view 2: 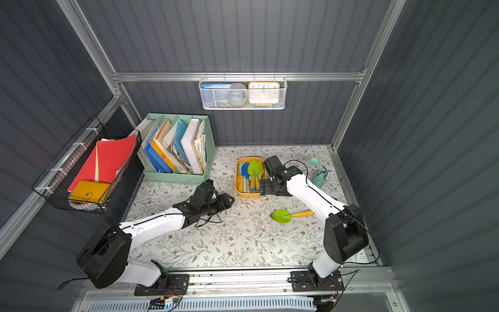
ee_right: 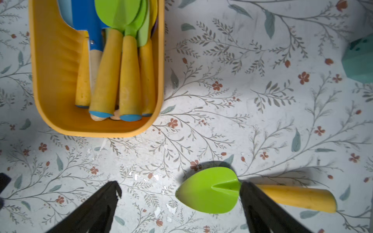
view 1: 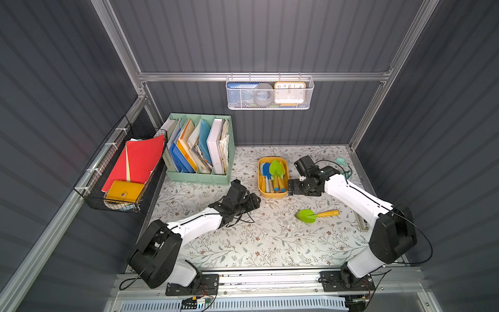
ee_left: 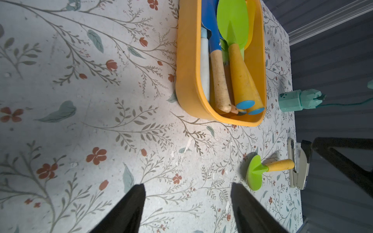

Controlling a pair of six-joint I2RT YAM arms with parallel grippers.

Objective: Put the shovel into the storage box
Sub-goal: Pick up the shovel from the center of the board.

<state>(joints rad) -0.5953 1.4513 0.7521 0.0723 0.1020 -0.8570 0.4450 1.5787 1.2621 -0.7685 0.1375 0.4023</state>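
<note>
On the flowered table (view 1: 270, 243), near and right of the yellow box (view 1: 273, 195) already holding other shovels, one green shovel (view 1: 310, 215) lies loose, while the right gripper (ee_right: 180, 186) and left gripper (ee_left: 187, 187) gape empty, so pickup seems next: lower, close on the handle, lift.

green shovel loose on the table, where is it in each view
In a top view: green shovel on the table, nearer the camera than the storage box.
In a top view: shovel, same spot.
Left wrist: shovel, handle pointing at the stapler.
Right wrist: shovel, partly behind one of the right fingers.
Shared landmark: storage box.
</note>
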